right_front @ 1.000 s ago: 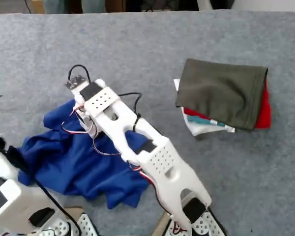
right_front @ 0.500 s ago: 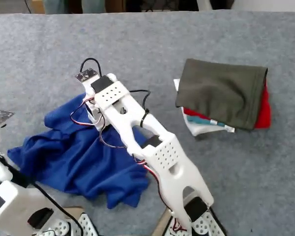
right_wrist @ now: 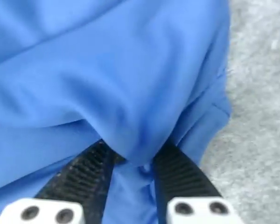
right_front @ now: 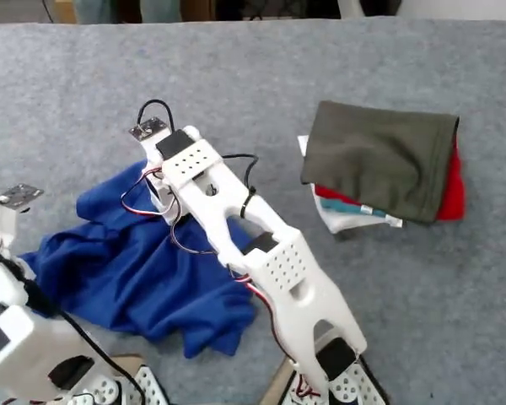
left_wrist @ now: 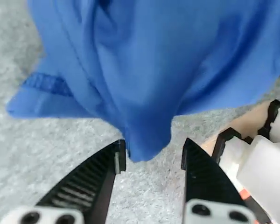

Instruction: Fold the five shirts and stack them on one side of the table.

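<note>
1. The right end effector [right_wrist: 133, 154] has slid farther out and a touch right over the last second, then settled. It's pinching a ridge of the blue shirt [right_front: 126, 270], and the far edge has stayed put.
2. My left arm has swung in from the left edge toward the shirt's left corner. The left end effector [left_wrist: 151, 154] is spread, with a drooping fold hanging between the jaws and nothing clamped yet.
3. The shirt is still crumpled at the near left of the tabletop [right_front: 261, 76], under both arms.
4. The stack [right_front: 379, 160] hasn't budged. It's well apart at the right, with the olive shirt on top.
5. My read is that we're one grip short of a two-point hold. Closing the left side should let me spread this last shirt flat, so folding hasn't really begun.
</note>
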### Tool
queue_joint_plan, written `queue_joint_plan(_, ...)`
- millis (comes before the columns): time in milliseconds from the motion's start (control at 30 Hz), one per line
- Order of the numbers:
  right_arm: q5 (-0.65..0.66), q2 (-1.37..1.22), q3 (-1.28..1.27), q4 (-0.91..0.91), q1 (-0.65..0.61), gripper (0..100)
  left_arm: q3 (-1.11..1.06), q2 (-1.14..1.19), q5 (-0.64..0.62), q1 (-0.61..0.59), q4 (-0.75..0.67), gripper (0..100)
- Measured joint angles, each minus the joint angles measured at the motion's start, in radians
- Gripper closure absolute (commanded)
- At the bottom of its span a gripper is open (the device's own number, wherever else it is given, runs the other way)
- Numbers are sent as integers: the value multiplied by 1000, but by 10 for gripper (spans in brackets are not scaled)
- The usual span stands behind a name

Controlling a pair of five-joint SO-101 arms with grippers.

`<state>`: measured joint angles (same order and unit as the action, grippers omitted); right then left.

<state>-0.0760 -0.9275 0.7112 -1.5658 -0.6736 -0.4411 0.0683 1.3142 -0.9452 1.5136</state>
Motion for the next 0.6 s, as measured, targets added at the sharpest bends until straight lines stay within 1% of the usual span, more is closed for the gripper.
queue_joint_plan(100, 0, 0, 0, 2, 0, 895, 3, 64, 0, 0, 0, 793)
queue_joint_plan(233, 0, 0, 0, 3, 0, 895, 38, 138, -11, 0, 0, 841)
queue_joint_plan(400, 0, -2, -2, 23, 0, 895, 74, 196, -25, -2, 23, 866)
queue_joint_plan(600, 0, -2, -2, 28, 0, 895, 110, 199, -25, -2, 91, 968)
